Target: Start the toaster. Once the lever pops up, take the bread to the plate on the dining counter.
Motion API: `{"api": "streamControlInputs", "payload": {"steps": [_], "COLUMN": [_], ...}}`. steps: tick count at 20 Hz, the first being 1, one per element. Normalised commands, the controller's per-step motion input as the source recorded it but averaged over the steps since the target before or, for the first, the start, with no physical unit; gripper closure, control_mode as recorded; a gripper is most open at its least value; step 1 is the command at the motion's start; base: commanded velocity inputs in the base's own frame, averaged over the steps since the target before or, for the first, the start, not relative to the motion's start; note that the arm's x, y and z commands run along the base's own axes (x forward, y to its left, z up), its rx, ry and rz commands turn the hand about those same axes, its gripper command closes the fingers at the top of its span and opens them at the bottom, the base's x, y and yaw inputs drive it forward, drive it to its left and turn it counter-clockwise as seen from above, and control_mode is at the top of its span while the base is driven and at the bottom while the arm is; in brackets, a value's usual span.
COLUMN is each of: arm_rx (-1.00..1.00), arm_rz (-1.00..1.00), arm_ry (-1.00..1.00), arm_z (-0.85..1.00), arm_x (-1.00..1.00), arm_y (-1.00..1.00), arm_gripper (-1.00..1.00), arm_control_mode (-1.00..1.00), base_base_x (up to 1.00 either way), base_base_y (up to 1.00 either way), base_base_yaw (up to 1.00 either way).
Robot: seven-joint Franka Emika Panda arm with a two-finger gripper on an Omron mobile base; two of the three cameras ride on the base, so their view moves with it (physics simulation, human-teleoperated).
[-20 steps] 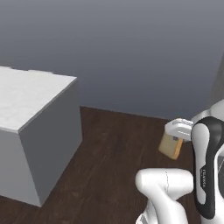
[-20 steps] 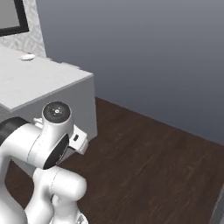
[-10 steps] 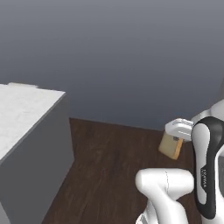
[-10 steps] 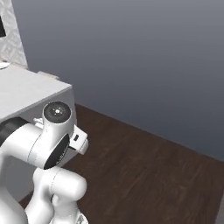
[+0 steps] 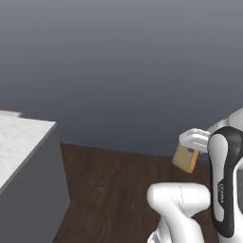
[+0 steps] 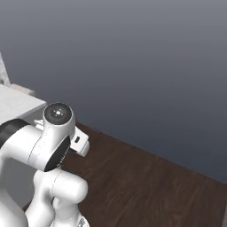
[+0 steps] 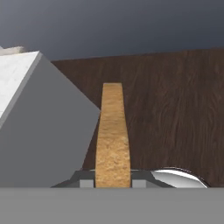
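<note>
My gripper (image 5: 191, 150) is shut on the bread (image 5: 185, 158), a tan slice with a darker crust, carried in the air above the dark wood floor to the left of the arm. In the hand view the bread (image 7: 113, 131) stands edge-on between the two fingertips (image 7: 87, 183) and reaches forward from the gripper (image 7: 113, 183). A grey-sided counter with a white marble top (image 5: 19, 137) lies to the left; I cannot tell whether it is the dining counter. The toaster and the plate are out of view.
The counter's corner (image 7: 65, 109) sits just left of the bread in the hand view, and its top (image 6: 15, 104) shows behind the arm in the right base view. Dark wood floor (image 6: 150, 186) stretches ahead to a plain grey-blue wall (image 5: 123, 71).
The whole picture has shifted: the counter has slid left and partly out of frame in both base views, so the base has moved. The bread stays held in the same pose.
</note>
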Motion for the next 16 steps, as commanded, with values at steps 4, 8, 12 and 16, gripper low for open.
{"api": "streamControlInputs", "payload": {"steps": [4, 8, 12, 16], "arm_rx": [0.0, 0.0, 0.0, 0.0], "arm_rz": [0.0, 0.0, 0.0, 0.0], "arm_ry": [0.0, 0.0, 0.0, 0.0], "arm_z": [0.0, 0.0, 0.0, 0.0], "arm_x": [0.0, 0.0, 0.0, 0.0], "arm_y": [0.0, 0.0, 0.0, 0.0], "arm_gripper": [1.0, 1.0, 1.0, 1.0], "arm_control_mode": [1.0, 1.0, 1.0, 1.0], "base_base_x": [1.0, 1.0, 1.0, 1.0], "base_base_y": [0.0, 0.0, 0.03, 0.04], "base_base_yaw": [0.0, 0.02, 0.1, 0.2]}}
